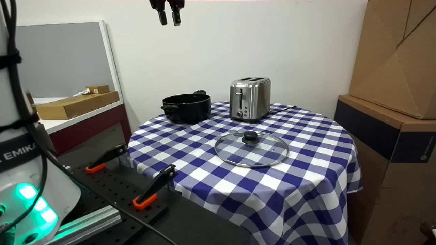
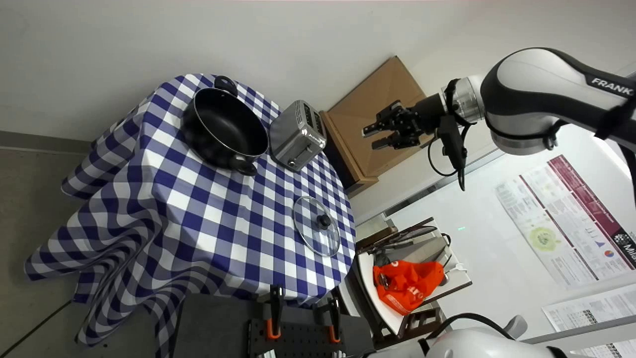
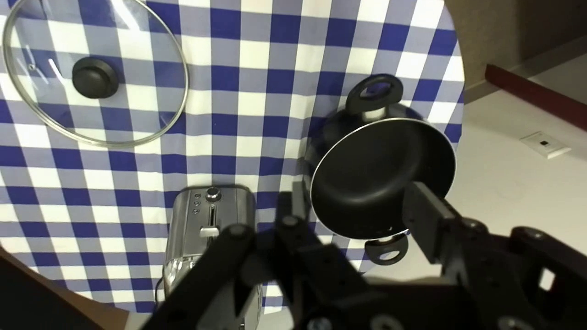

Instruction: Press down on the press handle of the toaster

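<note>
A silver toaster [image 1: 252,102] stands upright on the table in both exterior views [image 2: 293,135]. Its press handle [image 1: 239,93] sits near the top of the slot on the front face, above a round knob. In the wrist view the toaster [image 3: 185,229] is at lower left, partly hidden behind my gripper's linkage; the press handle [image 3: 209,232] shows. My gripper [image 1: 170,22] is open and empty, high above the table and well apart from the toaster. It also shows in an exterior view [image 2: 370,139] and in the wrist view [image 3: 357,197], where the pot lies beyond its fingers.
A black pot [image 1: 187,107] with two handles stands beside the toaster. A glass lid [image 1: 252,149] with a black knob lies in front. The round table has a blue checked cloth [image 1: 190,146]. Cardboard boxes [image 1: 391,61] stand at one side. Black clamps [image 1: 156,183] sit near the arm's base.
</note>
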Robot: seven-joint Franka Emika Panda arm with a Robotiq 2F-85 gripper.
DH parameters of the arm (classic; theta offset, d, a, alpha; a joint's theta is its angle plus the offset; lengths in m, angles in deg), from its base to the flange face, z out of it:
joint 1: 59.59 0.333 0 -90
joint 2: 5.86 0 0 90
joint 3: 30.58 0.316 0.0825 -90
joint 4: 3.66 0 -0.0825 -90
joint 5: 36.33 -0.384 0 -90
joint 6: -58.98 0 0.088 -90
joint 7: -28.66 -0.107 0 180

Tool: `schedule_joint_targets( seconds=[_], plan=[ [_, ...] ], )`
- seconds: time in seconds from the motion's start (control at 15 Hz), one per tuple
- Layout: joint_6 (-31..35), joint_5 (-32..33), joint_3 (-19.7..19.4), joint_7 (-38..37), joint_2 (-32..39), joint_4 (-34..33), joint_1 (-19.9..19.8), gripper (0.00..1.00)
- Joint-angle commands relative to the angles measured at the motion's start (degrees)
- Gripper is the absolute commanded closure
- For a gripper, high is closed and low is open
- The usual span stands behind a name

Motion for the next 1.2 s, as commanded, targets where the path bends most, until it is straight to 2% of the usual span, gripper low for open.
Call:
schedule_joint_targets(
  seconds=[0.0,0.2,0.27,0.6,0.87,1.13],
  plan=[
    [1.4,1.8,-1.5,2.8,10.9,-8.6,-1.2,0.74],
    [4.1,4.2,-1.8,3.3,18.2,-13.2,-2.4,0.98],
    [5.6,6.0,-1.8,3.2,20.9,-14.8,-3.1,1.0],
    [11.5,13.1,-3.0,1.6,30.4,-19.8,-5.3,1.0],
    [21.5,18.1,-4.5,0.1,36.3,-19.8,-5.9,1.0],
    [31.0,22.6,-6.0,-1.5,41.0,-19.2,-4.9,1.0]
  ],
)
